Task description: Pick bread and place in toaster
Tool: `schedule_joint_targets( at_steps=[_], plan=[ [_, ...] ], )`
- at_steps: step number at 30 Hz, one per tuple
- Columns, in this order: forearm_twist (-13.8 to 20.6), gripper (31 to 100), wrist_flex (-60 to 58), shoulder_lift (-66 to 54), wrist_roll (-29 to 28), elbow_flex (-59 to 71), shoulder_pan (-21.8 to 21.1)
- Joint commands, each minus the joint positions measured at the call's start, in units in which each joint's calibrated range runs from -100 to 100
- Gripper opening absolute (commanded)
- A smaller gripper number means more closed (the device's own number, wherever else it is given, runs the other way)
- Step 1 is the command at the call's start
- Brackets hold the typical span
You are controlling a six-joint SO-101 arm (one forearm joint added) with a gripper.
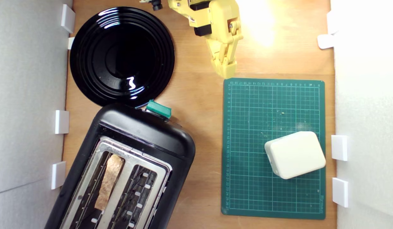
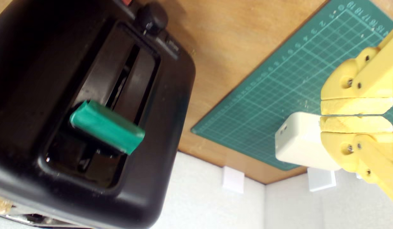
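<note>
On the wooden tabletop (image 1: 199, 105), a large glossy black two-slot toaster (image 1: 142, 136) with a silver metal top plate lies at the exterior view's lower left, set at an angle. A small half-slice of rustic bread (image 1: 109, 181) with brown crust stands on edge inside the slot nearer the exterior view's left; the adjoining slot shows only its wire guides. A green lever knob (image 1: 158, 109) projects from the toaster's end face, and the wrist view shows the same knob (image 2: 107, 126) in its vertical channel, with a round black dial (image 2: 151, 17) on that face.

Touching or just overlapping the toaster's lever end in the exterior view is a round glossy black plate (image 1: 121, 55) with concentric ridges, occupying the upper left.

At the exterior view's right lies a dark green gridded cutting mat (image 1: 263, 105). A rounded off-white plastic box (image 1: 295, 155) rests on the mat's lower right area.

The yellow plastic gripper (image 1: 226, 71) hangs over bare wood just above the mat's upper left corner, well apart from the toaster. In the wrist view its two fingers (image 2: 355, 106) are pressed together with only a thin seam between them, and nothing is pinched.

White plastic clips (image 1: 61, 121) line the pale side walls.
</note>
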Motion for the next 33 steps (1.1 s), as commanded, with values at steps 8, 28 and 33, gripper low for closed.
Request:
schedule_joint_targets(
  at_steps=[8,28,33],
  plan=[
    [-2.53,31.6,-1.77,-11.36,0.13,11.94,-0.88],
    [-2.44,31.0,-1.85,-11.85,0.28,24.83,-0.96],
    [-1.72,31.0,-1.77,-11.85,0.34,25.92,-0.56]
  ],
)
